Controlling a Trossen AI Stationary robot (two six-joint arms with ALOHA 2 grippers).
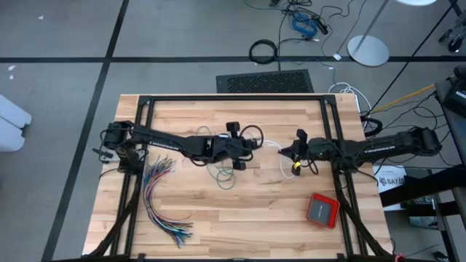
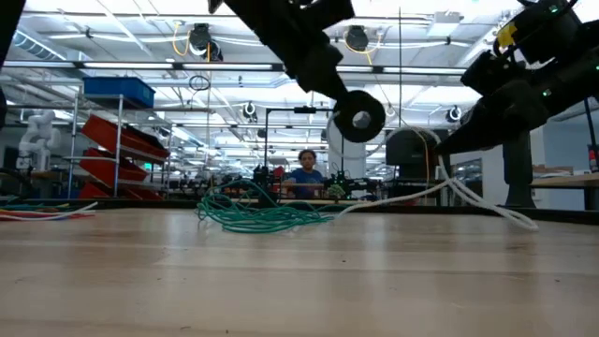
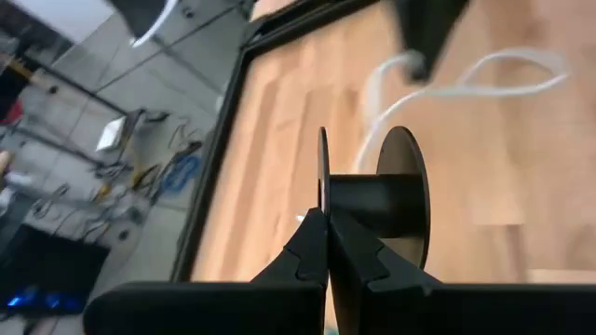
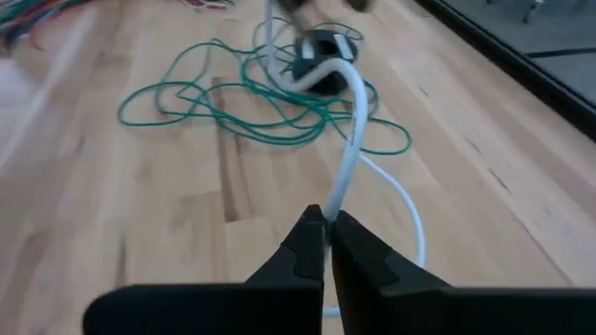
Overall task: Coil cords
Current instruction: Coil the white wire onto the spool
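Observation:
A teal-green cord lies in loose loops on the wooden table near its middle, and also shows as a low heap in the low view. A white cord runs between my two grippers. My left gripper is shut on a small black spool, which hangs above the table. My right gripper is shut on the white cord, just right of the green loops. Black cord loops show beside the left gripper. My left gripper pinches one thin round flange of the spool at its rim between its two fingers. The spool's hub lies level and the spool is lifted clear of the table. My right gripper pinches the white cord between its two fingertips, which slant down toward the table. From the fingers the cord runs, raised off the wood, toward the spool. Another stretch curves down onto the table.
A fanned bundle of many-coloured wires lies at the table's near left. A red-edged grey box sits at the near right. A black frame runs around the table. A person sits far behind the table.

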